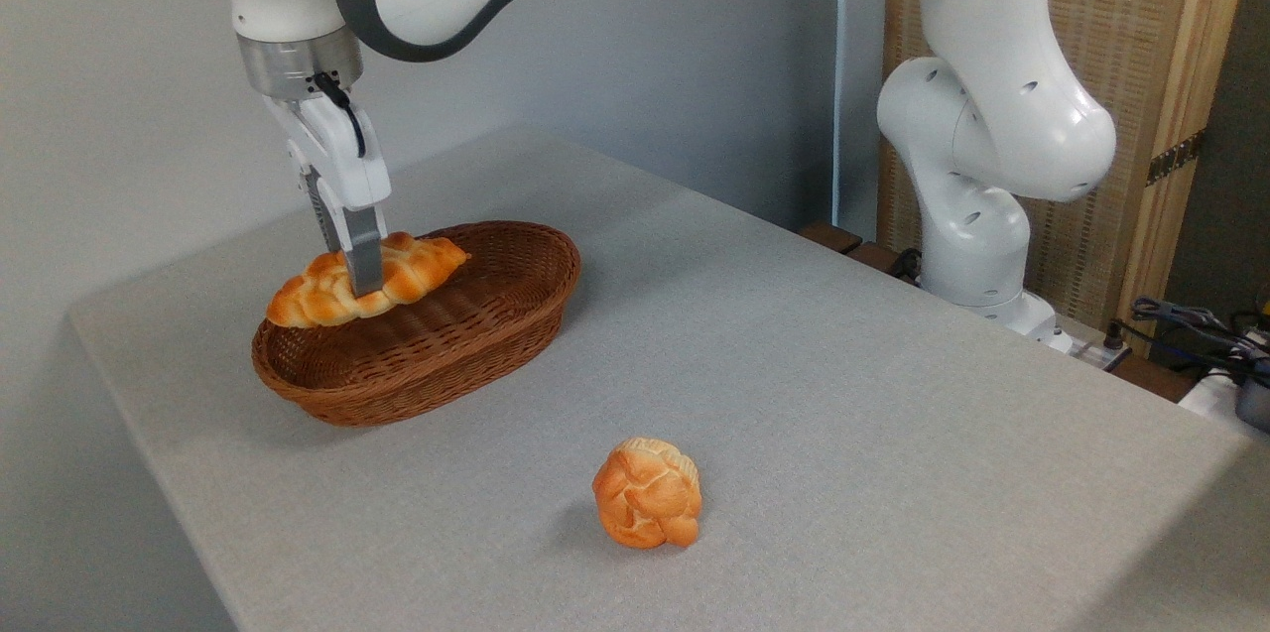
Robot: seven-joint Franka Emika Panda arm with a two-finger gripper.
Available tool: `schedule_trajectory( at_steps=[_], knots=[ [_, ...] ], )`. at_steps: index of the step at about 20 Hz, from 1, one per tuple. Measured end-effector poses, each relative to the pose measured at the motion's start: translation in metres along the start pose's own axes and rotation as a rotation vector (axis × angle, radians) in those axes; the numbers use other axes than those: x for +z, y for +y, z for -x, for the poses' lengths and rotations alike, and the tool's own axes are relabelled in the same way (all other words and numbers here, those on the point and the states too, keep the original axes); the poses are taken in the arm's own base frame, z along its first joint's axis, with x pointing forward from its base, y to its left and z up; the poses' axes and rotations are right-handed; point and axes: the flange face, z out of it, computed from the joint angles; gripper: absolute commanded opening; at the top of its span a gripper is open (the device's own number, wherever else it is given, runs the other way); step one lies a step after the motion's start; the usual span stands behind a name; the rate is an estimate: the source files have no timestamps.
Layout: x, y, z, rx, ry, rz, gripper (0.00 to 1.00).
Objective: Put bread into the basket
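On the grey table (843,364), the gripper (359,273) releases the bread (417,265) over the basket (437,354).

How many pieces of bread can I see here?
2. The braided loaf is being released from the robot's hand over the basket; the round bun sits on the table. None seems hidden.

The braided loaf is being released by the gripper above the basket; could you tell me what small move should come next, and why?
Probably finish opening, then lift away. The gripper is letting go of the braided loaf over the basket near its far rim.
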Motion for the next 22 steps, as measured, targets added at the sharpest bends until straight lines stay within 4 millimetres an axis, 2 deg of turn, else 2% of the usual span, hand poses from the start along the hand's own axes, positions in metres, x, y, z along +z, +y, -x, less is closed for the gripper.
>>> schedule_trajectory(
  at_steps=[9, 13, 18, 20, 22],
  knots=[
    [0.003, 0.0, -0.001, -0.003, -0.003, 0.005, 1.0],
    [-0.005, -0.009, 0.004, -0.025, 0.002, -0.004, 1.0],
    [-0.052, -0.048, 0.043, -0.114, -0.035, -0.023, 1.0],
    [-0.078, -0.068, 0.068, -0.132, -0.052, -0.034, 1.0],
    [-0.096, -0.081, 0.086, -0.105, -0.057, -0.045, 1.0]
  ],
)
